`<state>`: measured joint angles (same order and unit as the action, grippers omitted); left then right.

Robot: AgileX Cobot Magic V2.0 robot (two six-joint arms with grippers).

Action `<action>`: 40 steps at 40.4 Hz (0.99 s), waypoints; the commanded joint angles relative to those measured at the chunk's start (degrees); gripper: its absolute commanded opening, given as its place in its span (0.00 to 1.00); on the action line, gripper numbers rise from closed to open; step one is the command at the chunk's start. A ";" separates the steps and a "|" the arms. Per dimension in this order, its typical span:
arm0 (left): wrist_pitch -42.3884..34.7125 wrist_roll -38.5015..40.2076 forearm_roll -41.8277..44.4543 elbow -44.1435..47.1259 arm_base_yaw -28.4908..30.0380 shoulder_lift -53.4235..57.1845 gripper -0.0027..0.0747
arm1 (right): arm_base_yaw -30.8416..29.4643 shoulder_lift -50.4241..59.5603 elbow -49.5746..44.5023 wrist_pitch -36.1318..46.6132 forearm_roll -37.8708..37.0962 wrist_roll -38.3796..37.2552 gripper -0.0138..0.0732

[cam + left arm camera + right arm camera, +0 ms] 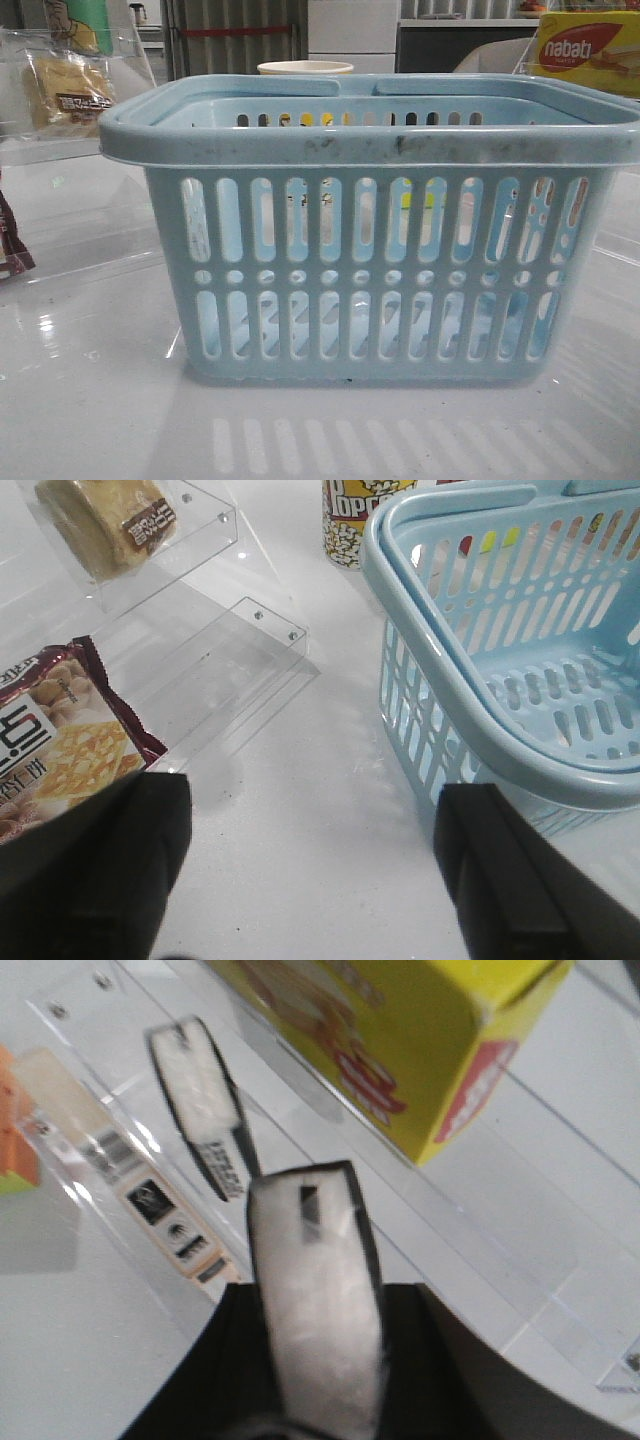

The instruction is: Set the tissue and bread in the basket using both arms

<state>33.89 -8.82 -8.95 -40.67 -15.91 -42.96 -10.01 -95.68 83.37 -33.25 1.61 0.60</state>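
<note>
The light blue basket [370,140] stands in the middle of the table and looks empty inside in the left wrist view [480,730]. The bread [68,92] lies on a clear acrylic shelf at the far left; it also shows in the left wrist view [105,520]. My left gripper [310,810] is open and empty over bare table, between a dark brown packet and the basket's side. My right gripper [322,1295] is shut on the tissue [310,1230], held edge-on above a clear shelf. Neither gripper shows in the front view.
A dark brown cracker packet [60,740] lies by the left fingers. A popcorn cup [350,520] stands behind the basket. The yellow nabati box [400,1040] sits on a clear shelf at the right. A similar black-and-white shape [200,1100] shows on that shelf.
</note>
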 commanded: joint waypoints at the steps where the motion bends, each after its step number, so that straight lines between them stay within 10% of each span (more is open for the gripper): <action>1: -4.79 -0.07 -0.65 -2.03 -0.38 0.00 0.76 | 2.47 7.60 2.18 1.56 0.93 0.07 0.44; 5: -4.89 -0.07 -0.65 -2.03 -0.38 0.00 0.76 | 5.71 11.30 2.18 0.08 0.93 0.12 0.44; 6: -4.89 -0.07 -0.65 -2.03 -0.38 0.00 0.76 | 31.44 20.95 -8.70 0.92 2.82 0.12 0.44; 10: -4.89 -0.07 -0.65 -2.03 -0.38 0.00 0.76 | 36.39 20.95 -12.85 4.64 2.82 0.12 0.44; 24: -4.89 -0.07 -0.65 -2.03 -0.38 0.00 0.76 | 40.45 18.74 -20.55 13.00 3.12 0.12 0.45; 40: -4.89 -0.07 -0.65 -2.03 -0.38 -2.13 0.76 | 40.45 16.68 -19.79 12.47 3.12 0.12 0.83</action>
<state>33.53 -8.82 -8.95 -40.67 -15.91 -44.72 30.44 -81.79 61.38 -24.30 4.73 0.60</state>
